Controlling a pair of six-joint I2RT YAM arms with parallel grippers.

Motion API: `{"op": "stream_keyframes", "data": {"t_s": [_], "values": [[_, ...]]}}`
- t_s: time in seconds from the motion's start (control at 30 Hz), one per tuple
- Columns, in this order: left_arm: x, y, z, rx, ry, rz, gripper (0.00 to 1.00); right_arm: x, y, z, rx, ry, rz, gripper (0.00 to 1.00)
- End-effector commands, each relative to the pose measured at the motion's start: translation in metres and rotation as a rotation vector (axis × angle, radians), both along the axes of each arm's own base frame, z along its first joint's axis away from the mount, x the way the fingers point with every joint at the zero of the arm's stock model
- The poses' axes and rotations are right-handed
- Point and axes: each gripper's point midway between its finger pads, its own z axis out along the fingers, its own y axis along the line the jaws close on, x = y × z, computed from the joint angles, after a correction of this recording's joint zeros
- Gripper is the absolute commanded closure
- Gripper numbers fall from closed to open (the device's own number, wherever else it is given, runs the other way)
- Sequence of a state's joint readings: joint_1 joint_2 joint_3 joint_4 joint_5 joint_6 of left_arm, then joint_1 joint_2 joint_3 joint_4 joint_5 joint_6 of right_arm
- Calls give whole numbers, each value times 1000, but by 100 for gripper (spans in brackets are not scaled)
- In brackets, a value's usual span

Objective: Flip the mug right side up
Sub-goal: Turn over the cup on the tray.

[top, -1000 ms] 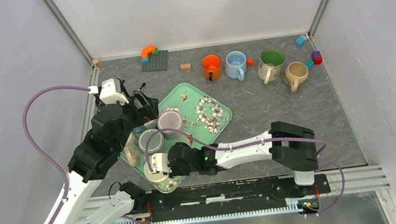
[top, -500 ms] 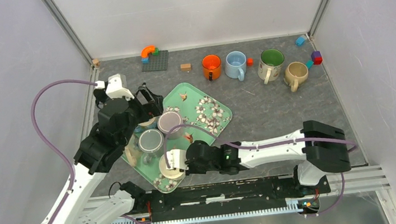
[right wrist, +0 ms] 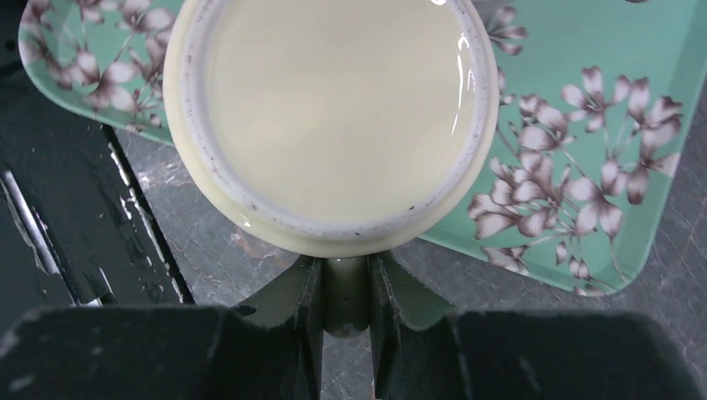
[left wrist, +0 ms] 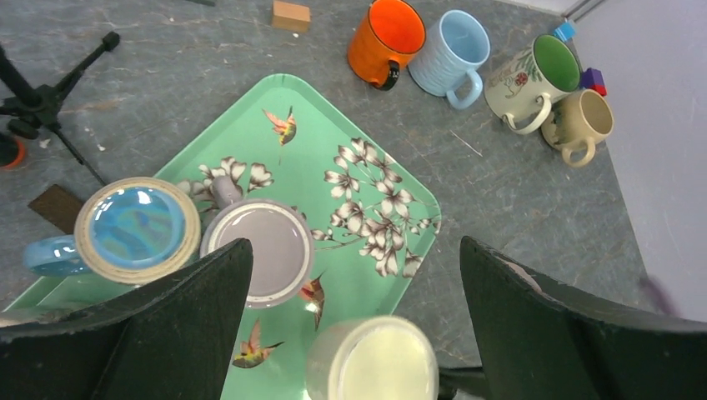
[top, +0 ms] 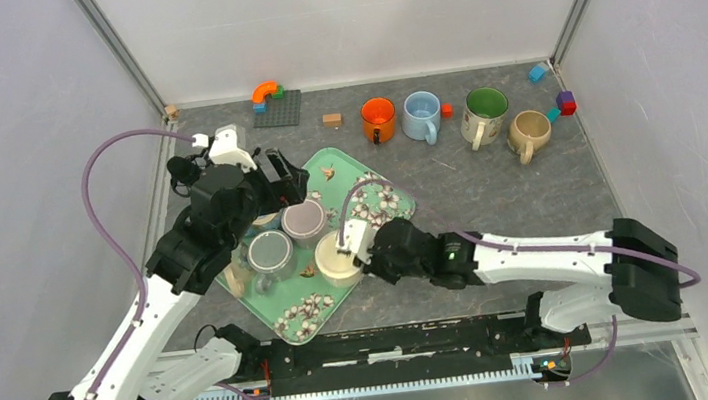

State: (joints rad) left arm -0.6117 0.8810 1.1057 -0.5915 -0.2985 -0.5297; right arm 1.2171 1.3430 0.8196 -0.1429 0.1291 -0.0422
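My right gripper (right wrist: 346, 268) is clenched on the handle (right wrist: 345, 304) of the cream mug (right wrist: 333, 108), one dark finger pressed flat on each side of the narrow strap. The mug is upside down. Its round base faces up, glossy and pale yellow, ringed by a rough, unglazed white foot with a few dark specks. It sits over the near right edge of the mint-green tray (right wrist: 584, 50), partly above the grey mottled table (top: 490, 194). I cannot tell whether it rests on the tray or hangs just above it.

The tray is a rounded rectangle, smooth, printed with brown-and-white blossoms and small hummingbirds. On its left part stand more inverted mugs: a lilac one (left wrist: 258, 250) with a pale rim around its base, a blue one (left wrist: 137, 229) with a wide tan foot ring and shiny swirled glaze, and a grey one (top: 269, 253) nearer me.

My left gripper (left wrist: 354, 250) is spread wide and holds nothing, hovering above the tray's left side.

Along the far side of the table four mugs stand upright: orange (top: 378, 117), ribbed light blue (top: 420, 115), a floral one with a green interior (top: 486, 112), and beige (top: 528, 132).
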Motion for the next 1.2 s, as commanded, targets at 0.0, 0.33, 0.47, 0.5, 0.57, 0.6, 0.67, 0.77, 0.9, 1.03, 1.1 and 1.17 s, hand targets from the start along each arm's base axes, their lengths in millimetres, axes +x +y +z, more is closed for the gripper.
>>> {"op": "stream_keyframes", "data": {"t_s": [0.0,0.33,0.47,0.5,0.57,0.6,0.67,0.77,0.9,1.03,1.1,1.17], "values": [[4,-23,18,-77,-32,-86,0,31,5,63,271,12,-114,100],[2,-62,9,-164,36,-239,0,84,-11,110,535,122,-285,100],[-4,-76,4,-206,70,-303,0,105,-18,129,635,138,-341,100],[-5,-79,3,-220,76,-316,0,108,-19,133,655,140,-351,100],[-8,-83,-1,-241,91,-338,0,117,-23,142,699,143,-373,100],[-9,-86,-2,-253,99,-351,0,121,-26,148,724,145,-385,100],[-12,-90,-5,-278,113,-374,0,130,-31,158,775,152,-407,100],[-15,-98,-6,-320,129,-408,0,139,-38,174,847,158,-420,100],[-20,-107,-10,-366,148,-450,0,144,-42,199,945,166,-404,100],[-25,-120,-14,-411,183,-522,1,144,-39,220,1023,191,-343,100],[-27,-128,-18,-435,211,-560,2,141,-37,229,1062,209,-312,100],[-29,-135,-21,-462,235,-589,4,137,-35,238,1103,233,-277,100]]}}
